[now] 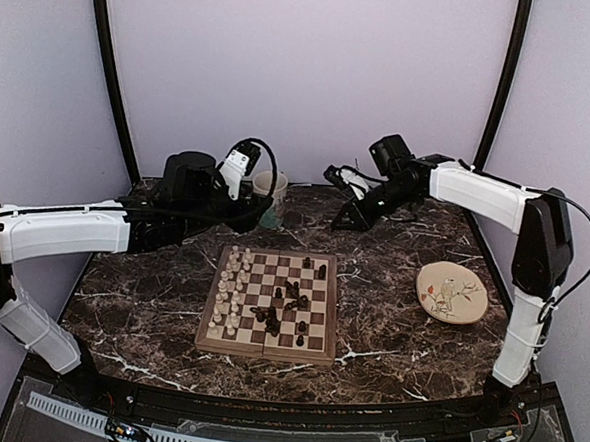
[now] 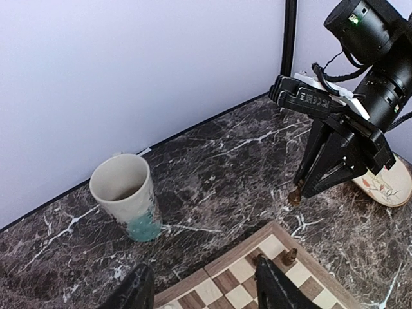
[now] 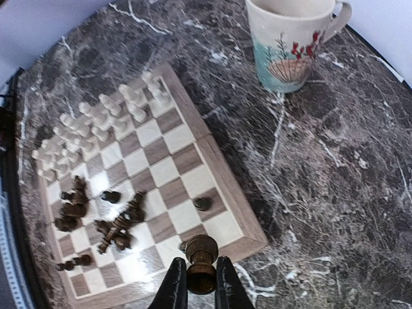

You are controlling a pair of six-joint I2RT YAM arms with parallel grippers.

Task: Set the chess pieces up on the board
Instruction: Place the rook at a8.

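The checkered board (image 1: 270, 305) lies mid-table, with cream pieces (image 1: 233, 287) standing in rows on its left side and dark pieces (image 1: 288, 306) mostly lying in a heap near the middle and right. My right gripper (image 3: 200, 283) is shut on a dark brown piece (image 3: 201, 261) and holds it above the marble just off the board's far right corner (image 3: 248, 241); it also shows in the left wrist view (image 2: 295, 195). My left gripper (image 2: 203, 290) is open and empty, hovering over the board's far edge (image 2: 241, 257) near the cup (image 2: 127, 196).
A cream cup (image 1: 270, 191) with a teal base stands behind the board. A round cream plate (image 1: 452, 293) lies at the right. The marble table (image 1: 389, 327) meets the purple walls at the back; black poles stand in the corners.
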